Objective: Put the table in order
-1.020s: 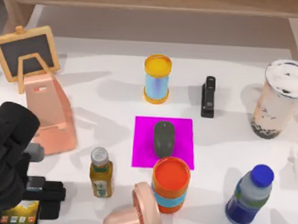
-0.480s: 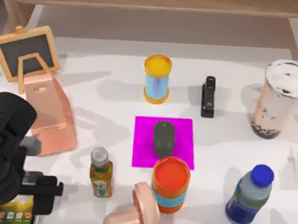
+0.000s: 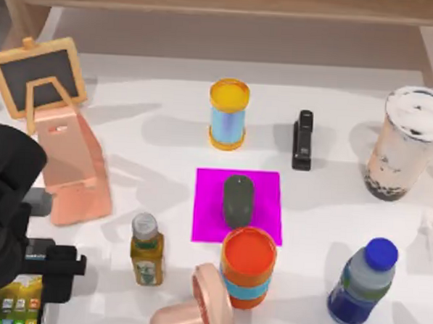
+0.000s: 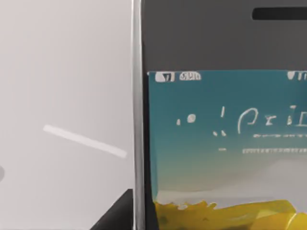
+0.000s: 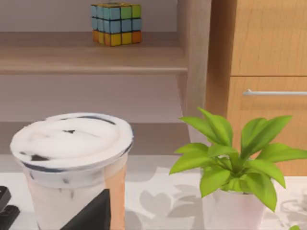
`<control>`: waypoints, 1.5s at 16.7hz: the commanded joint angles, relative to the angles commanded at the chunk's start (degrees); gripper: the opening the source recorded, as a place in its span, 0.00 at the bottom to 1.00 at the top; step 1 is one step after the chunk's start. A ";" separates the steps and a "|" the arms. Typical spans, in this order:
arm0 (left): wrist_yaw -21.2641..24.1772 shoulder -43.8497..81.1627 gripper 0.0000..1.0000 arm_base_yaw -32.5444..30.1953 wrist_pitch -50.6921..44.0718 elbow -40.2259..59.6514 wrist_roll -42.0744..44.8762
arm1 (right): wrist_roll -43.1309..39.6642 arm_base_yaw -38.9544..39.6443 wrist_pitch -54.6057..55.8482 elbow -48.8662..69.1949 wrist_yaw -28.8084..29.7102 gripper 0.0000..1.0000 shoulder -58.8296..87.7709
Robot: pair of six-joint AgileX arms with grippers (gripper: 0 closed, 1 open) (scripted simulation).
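White desk [image 3: 169,94] remains cluttered, tidying barely begun, while the left end effector [image 3: 28,283], lower left of frame, apparently grips a phone [image 3: 13,304].

A: What's hidden?
B: The left arm [image 3: 7,216] covers most of the phone [image 3: 13,302], which the bottom edge also cuts.
A: Else?
B: The pink holder [image 3: 198,310] is cropped; the phone's text [image 4: 268,120] is unreadable.

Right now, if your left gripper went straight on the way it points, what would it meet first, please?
Most likely the phone: the left gripper points down at it near the table's left front corner. How far off it is, I cannot tell.
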 joint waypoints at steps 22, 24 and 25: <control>-47.10 -11.23 0.00 -24.78 34.76 0.14 -13.73 | 0.00 0.00 0.00 0.00 0.00 1.00 0.00; -46.91 -11.25 0.00 -24.29 35.48 0.09 -13.19 | 0.00 0.00 0.00 0.00 0.00 1.00 0.00; -46.59 -11.13 0.00 -23.67 36.40 -0.09 -12.44 | 0.00 0.00 0.00 0.00 0.00 1.00 0.00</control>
